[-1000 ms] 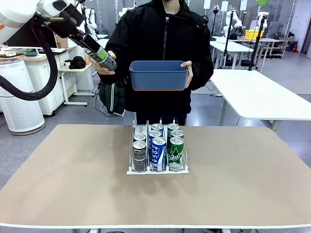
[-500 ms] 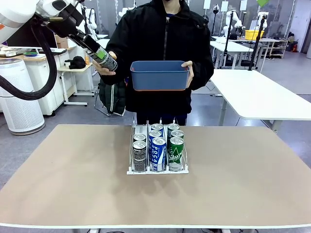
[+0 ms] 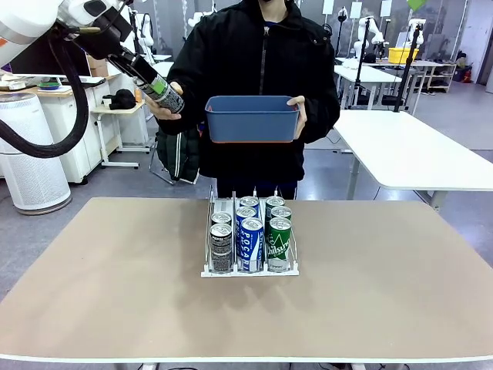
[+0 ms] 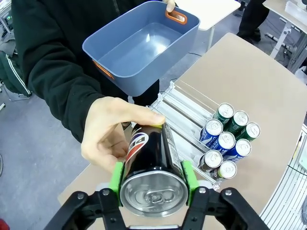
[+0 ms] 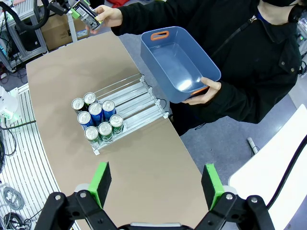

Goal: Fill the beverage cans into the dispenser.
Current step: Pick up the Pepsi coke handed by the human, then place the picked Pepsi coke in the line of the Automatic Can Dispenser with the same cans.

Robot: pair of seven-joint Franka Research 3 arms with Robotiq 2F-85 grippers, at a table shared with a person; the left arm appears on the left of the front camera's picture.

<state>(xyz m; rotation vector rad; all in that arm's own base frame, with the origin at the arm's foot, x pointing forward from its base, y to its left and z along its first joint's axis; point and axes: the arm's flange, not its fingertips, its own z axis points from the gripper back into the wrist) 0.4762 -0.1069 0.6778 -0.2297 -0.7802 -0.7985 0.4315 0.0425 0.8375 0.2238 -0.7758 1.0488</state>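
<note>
Left hand (image 4: pixel 154 179): raised high above the table's left far side — its two green pads (image 4: pixel 117 178) press the sides of a dark can (image 4: pixel 149 165) near the silver top, so the hand is pinching that can.
Person's hand (image 4: pixel 112 136): wrapped around the same dark can from the far end; both the robot and the person have hold of it, which reads as a handover in progress.
Right hand (image 5: pixel 156 182): fingers spread wide, nothing between them, looking down on the table from above.
Blue bin (image 3: pixel 252 119): held at chest height in the person's other hand (image 3: pixel 297 116); empty inside in both wrist views.
Dispenser (image 3: pixel 248 235): sits at the middle of the table (image 3: pixel 115 293), three lanes split by thin upright dividers.
Cans in dispenser: two dark ones in the left lane (image 3: pixel 221 247), three blue-and-white ones in the middle (image 3: pixel 251 243), three green ones in the right lane (image 3: pixel 279 243) — the left lane appears to have room behind.
How the can will handle: judged stiff, smooth and slippery metal, with noticeable weight if full; thin walls could dent under a hard squeeze.
Where to hold: across the round body just below the rim, pads on opposite sides, as now; a centred hold should keep it from swinging when the person lets go.
Risk: it could slide through the pads if tipped steeply.
</note>
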